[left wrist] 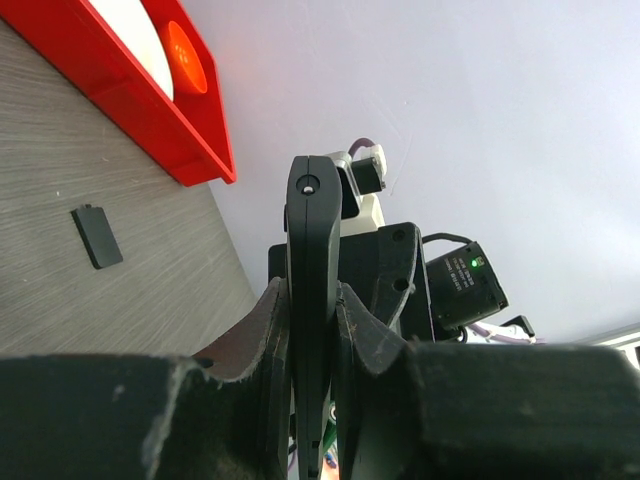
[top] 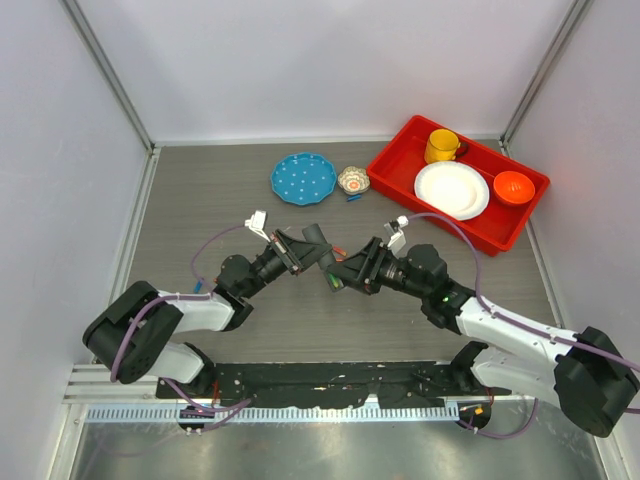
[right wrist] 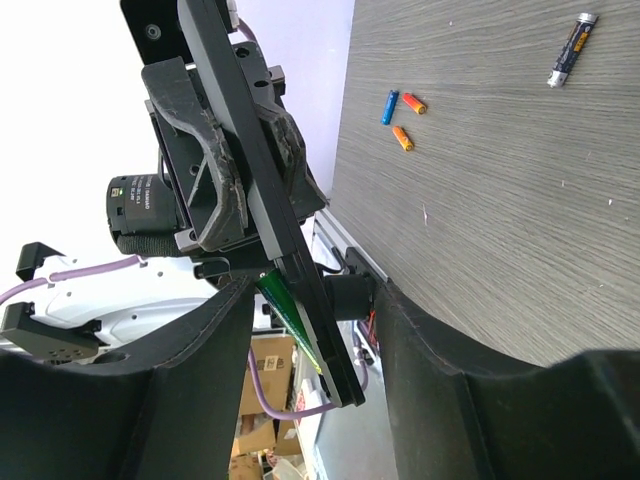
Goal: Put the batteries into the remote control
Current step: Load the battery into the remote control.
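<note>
Both arms bend inward, tips meeting. The left gripper (left wrist: pixel 310 305) clamps the remote control (left wrist: pixel 312 240); the right gripper (right wrist: pixel 310 300), fingers apart, straddles its end and a green battery (right wrist: pixel 287 309).

- Bright, even light comes from overhead; shadows on the table (top: pixel 300 320) are soft and faint.
- The metal ledge (top: pixel 320 450) gives dull glare.
- The right wrist view's background blows out white.

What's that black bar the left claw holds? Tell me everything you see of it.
The remote control is a slim, flat, black plastic-looking bar, held off the table and clamped across its middle by the left gripper. A green strip lies along its lower end, which sits between the right gripper's spread fingers.
</note>
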Controlling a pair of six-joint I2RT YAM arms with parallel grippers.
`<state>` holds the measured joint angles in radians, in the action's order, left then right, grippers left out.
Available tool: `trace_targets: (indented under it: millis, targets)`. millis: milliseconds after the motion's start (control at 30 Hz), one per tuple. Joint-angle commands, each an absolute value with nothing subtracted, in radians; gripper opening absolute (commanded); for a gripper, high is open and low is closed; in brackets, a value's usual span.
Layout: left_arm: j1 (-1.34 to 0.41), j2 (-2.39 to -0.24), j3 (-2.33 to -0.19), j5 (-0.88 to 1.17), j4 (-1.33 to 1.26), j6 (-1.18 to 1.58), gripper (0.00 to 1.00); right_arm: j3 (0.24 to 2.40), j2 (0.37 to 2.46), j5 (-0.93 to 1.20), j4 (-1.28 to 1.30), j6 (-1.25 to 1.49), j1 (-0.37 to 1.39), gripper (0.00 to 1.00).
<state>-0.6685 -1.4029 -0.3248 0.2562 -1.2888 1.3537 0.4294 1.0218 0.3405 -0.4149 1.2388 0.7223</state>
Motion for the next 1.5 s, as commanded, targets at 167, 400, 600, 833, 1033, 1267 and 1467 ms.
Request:
trace_targets:
  millis: [167, 400, 600, 833, 1033, 1267, 1467]
  targets:
    - [-0.673, -1.367, -0.373, 0.233, -1.546, 1.353, 0.00, 0.408, 1.034, 0.353, -0.480, 1.255, 0.719, 0.53]
    - [-0.675, -1.362, -0.380, 0.227, -1.546, 1.356, 0.00, 0.396, 1.042, 0.357, -0.494, 1.261, 0.721, 0.49]
    - [-0.675, -1.361, -0.388, 0.224, -1.546, 1.356, 0.00, 0.384, 1.043, 0.359, -0.511, 1.272, 0.719, 0.46]
    - [-0.676, -1.361, -0.390, 0.219, -1.546, 1.355, 0.00, 0.373, 1.048, 0.356, -0.518, 1.275, 0.719, 0.43]
    - [-0.680, -1.364, -0.390, 0.218, -1.546, 1.353, 0.00, 0.371, 1.054, 0.359, -0.520, 1.276, 0.719, 0.41]
    - [-0.684, -1.367, -0.390, 0.216, -1.546, 1.351, 0.00, 0.370, 1.058, 0.362, -0.523, 1.278, 0.719, 0.39]
    - [-0.686, -1.373, -0.384, 0.216, -1.546, 1.345, 0.00, 0.373, 1.052, 0.367, -0.522, 1.278, 0.719, 0.46]
